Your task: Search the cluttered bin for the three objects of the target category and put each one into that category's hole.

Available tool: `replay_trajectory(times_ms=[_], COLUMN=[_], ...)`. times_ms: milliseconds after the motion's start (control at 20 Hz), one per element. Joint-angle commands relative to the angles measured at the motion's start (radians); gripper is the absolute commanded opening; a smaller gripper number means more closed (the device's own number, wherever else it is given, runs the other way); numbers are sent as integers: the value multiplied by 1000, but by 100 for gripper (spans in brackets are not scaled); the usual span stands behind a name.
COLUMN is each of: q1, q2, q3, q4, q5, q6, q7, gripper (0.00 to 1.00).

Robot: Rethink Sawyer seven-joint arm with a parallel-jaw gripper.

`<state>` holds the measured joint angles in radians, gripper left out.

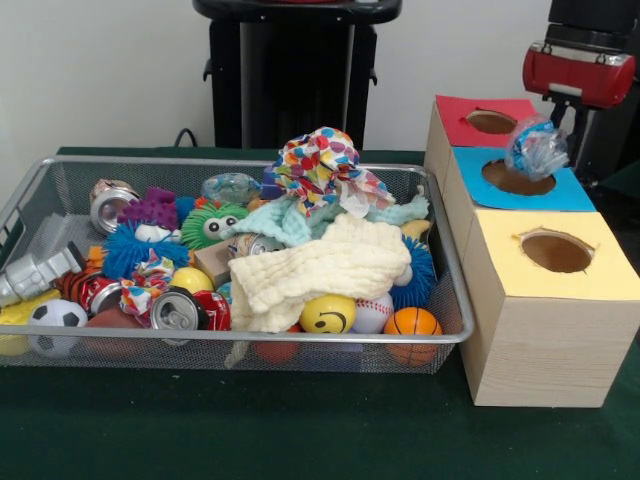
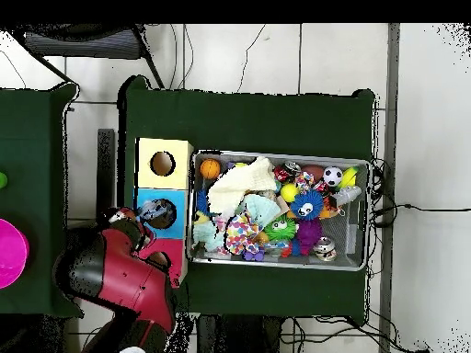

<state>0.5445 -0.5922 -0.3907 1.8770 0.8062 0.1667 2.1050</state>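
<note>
Clear crumpled bottle over blue hole; label prob. unreadable.

Front view: low, close, looks down at an angle across the dark green cloth-covered counter, silver wire mesh bin filling the left, pale wooden box with red, blue and yellow hole panels on the right. Overhead view: high up, straight down, far out, takes in the whole counter plus surrounding floor. Both share the bin and box, turned half round between views.
</note>
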Motion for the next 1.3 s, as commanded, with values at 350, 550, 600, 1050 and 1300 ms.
replay_trajectory(times_ms=[350, 550, 600, 1050, 1300], q1=[-10, 3, 7, 12, 3], q2=[53, 66, 69, 76, 40], q3=[-13, -36, -43, -59, -58], q4=[-45, -60, -64, -72, -53], q5=[12, 7, 6, -2, -9], q6=[63, 90, 104, 137, 199], q7=[256, 261, 266, 262, 267], gripper=[0, 100, 100, 100, 100])
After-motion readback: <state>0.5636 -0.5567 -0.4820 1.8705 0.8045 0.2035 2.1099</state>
